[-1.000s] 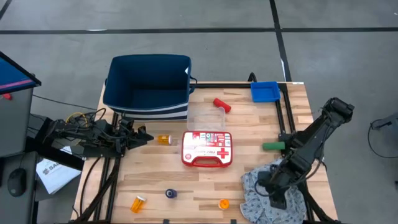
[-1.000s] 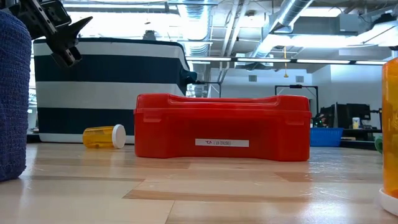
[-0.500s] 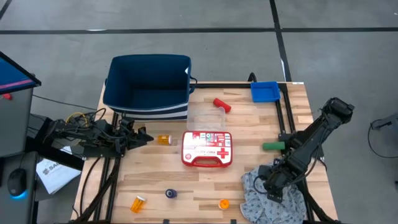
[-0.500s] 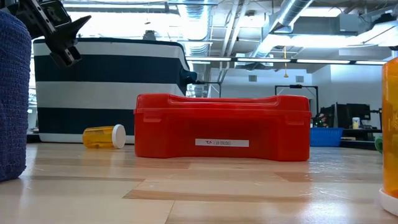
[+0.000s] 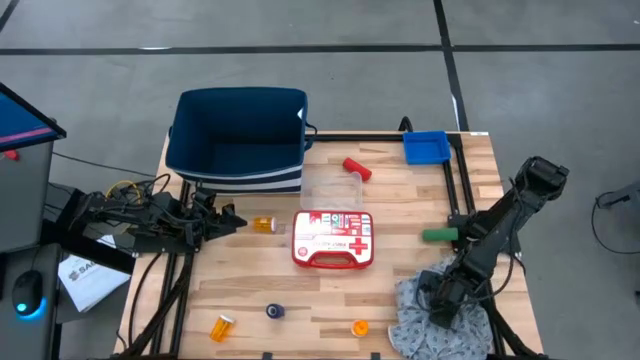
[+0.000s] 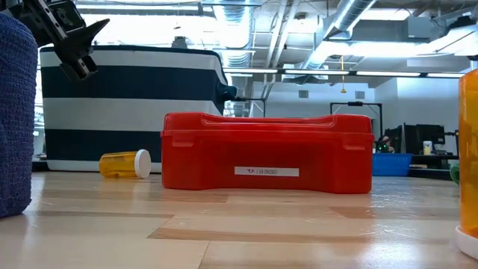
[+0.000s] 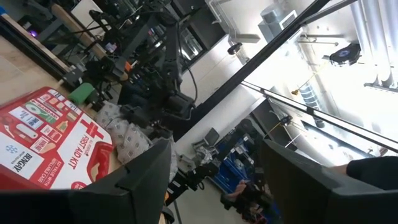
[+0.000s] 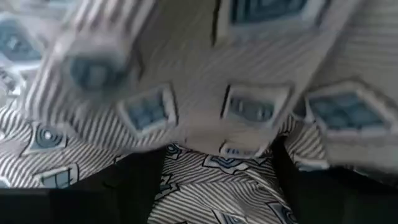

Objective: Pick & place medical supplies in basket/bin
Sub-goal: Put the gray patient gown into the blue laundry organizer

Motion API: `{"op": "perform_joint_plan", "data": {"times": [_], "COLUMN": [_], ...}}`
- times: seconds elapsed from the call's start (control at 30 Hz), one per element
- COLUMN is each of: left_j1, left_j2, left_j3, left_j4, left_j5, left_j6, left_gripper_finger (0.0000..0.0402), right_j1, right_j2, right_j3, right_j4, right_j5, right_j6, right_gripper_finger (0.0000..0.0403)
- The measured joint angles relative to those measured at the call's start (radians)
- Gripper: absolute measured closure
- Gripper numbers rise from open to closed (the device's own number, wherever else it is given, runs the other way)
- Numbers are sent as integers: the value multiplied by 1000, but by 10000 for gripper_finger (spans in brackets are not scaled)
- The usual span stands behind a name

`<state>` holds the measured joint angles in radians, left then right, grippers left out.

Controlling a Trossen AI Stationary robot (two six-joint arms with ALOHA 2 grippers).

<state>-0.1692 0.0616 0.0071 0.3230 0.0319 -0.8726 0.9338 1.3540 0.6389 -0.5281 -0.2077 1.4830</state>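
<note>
The grey-white patterned cloth [image 5: 412,325] lies crumpled at the table's near right corner. My right gripper [image 5: 441,308] points steeply down over it, open, and the cloth [image 8: 205,93] fills its wrist view between the two fingers. Orange pill bottles [image 5: 262,224] [image 5: 222,326] [image 5: 360,327] lie on the wood, as do a red cylinder [image 5: 357,169], a green one [image 5: 438,235] and a dark blue one [image 5: 275,311]. The navy basket [image 5: 238,140] stands far left and the blue bin [image 5: 426,147] far right. My left gripper [image 5: 228,220] waits open at the left edge. My right gripper comes at the cloth from above with its fingers [image 8: 134,186] apart and cloth between them. I cannot tell whether the fingertips touch the cloth.
The red-and-white first-aid case [image 5: 333,238] lies mid-table, with a clear plastic box [image 5: 330,188] behind it. A black frame rail [image 5: 452,190] runs along the right side beside the green cylinder. In the low view the case [image 6: 267,153] blocks most of the table.
My right gripper has sunk toward the cloth and rolled about its own axis while it went down. My left gripper has kept still.
</note>
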Motion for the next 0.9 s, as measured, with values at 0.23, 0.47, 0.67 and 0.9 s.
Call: {"op": "perform_joint_plan", "data": {"times": [0.23, 0.47, 0.67, 0.9], "left_j1": [0, 0, 0, 0], "left_j2": [0, 0, 0, 0], "left_j3": [0, 0, 0, 0], "left_j4": [20, 57, 59, 59], "left_j5": [-1, -2, -2, -2], "left_j6": [0, 0, 1, 2], "left_gripper_finger": [163, 163, 163, 163], "right_j1": [-5, -19, -19, -25], "right_j2": [105, 174, 185, 177], "right_j3": [-46, -23, 18, 50], "right_j4": [196, 277, 228, 214], "right_j5": [-16, -20, 21, 63], "right_j6": [74, 69, 52, 25], "right_gripper_finger": [110, 155, 316, 373]}}
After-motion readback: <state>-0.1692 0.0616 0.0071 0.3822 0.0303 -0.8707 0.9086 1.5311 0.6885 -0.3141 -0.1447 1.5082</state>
